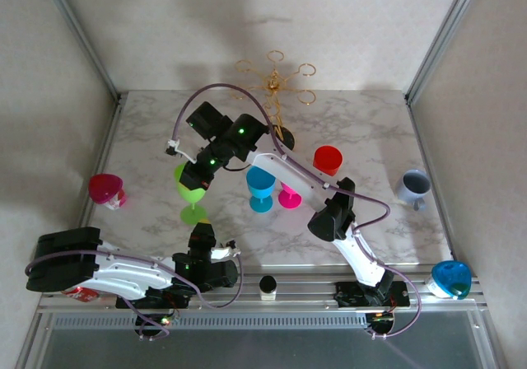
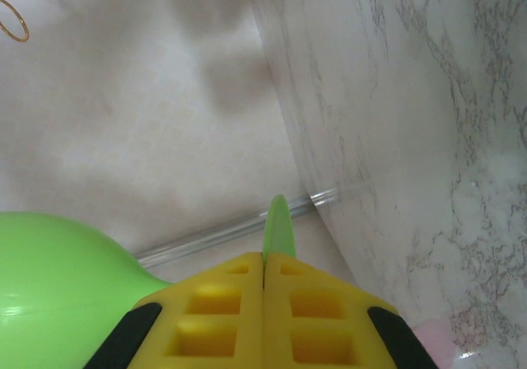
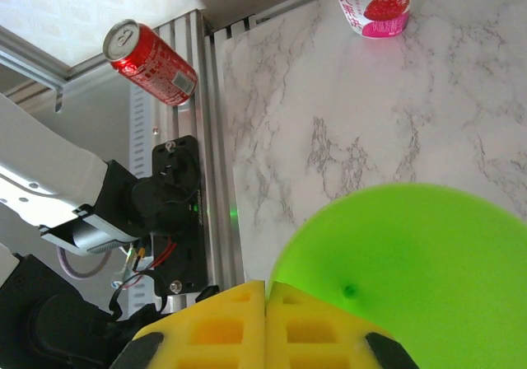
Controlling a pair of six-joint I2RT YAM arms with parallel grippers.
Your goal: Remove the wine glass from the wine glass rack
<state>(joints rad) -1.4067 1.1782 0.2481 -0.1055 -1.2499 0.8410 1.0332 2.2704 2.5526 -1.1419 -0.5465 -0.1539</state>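
Note:
The wine glass rack (image 1: 276,81), thin gold wire with looped arms, stands at the back of the table with no glass on it. One gold loop (image 2: 12,19) shows in the left wrist view. A green wine glass (image 1: 191,189) is held upright off the table left of centre. My right gripper (image 1: 198,178) reaches across from the right and is shut on the rim of its bowl (image 3: 412,270), fingers (image 3: 239,328) closed together. My left gripper (image 1: 202,235) is shut on the thin edge of the glass's foot (image 2: 277,221), with the green bowl (image 2: 49,287) beside it.
Blue (image 1: 261,189), pink (image 1: 288,196) and red (image 1: 328,160) glasses stand mid-table. A yogurt cup (image 3: 375,2) with a magenta lid is at the left. A grey-blue mug (image 1: 412,185) and a teal glass (image 1: 451,278) are at the right. A red can (image 3: 151,52) lies by the left arm's base.

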